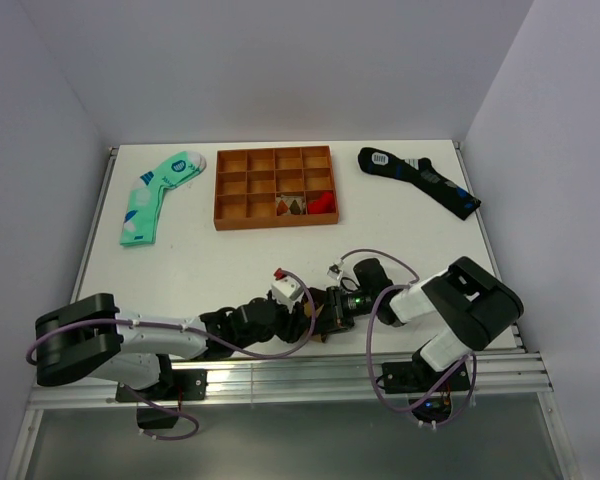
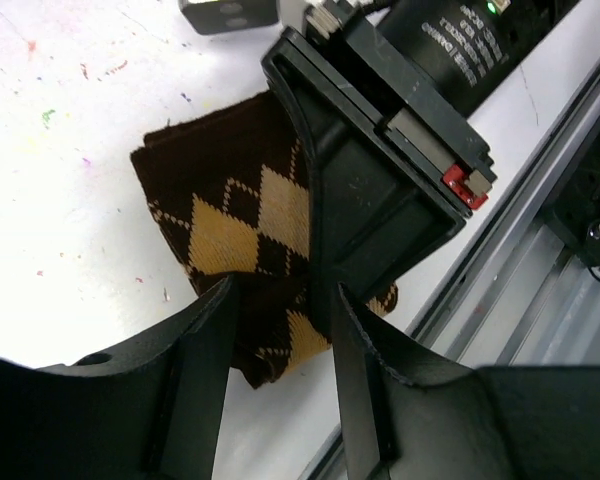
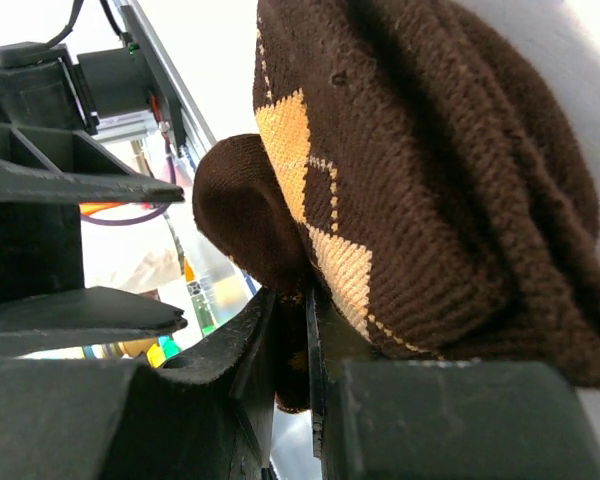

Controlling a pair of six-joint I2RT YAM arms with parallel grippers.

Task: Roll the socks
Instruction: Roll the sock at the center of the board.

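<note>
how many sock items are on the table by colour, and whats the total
brown argyle socks: 1 bundle
mint-green sock: 1
black-navy sock: 1
total: 3

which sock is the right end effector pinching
The brown argyle socks, nipped in that end effector; the mint sock and black sock lie far back, untouched.

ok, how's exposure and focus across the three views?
Left wrist: socks sharp, white table near clipping. Right wrist: background top-left blown out, right pincer nearly black, knit crisp. Top external: even light, soft shadows, no glare.
</note>
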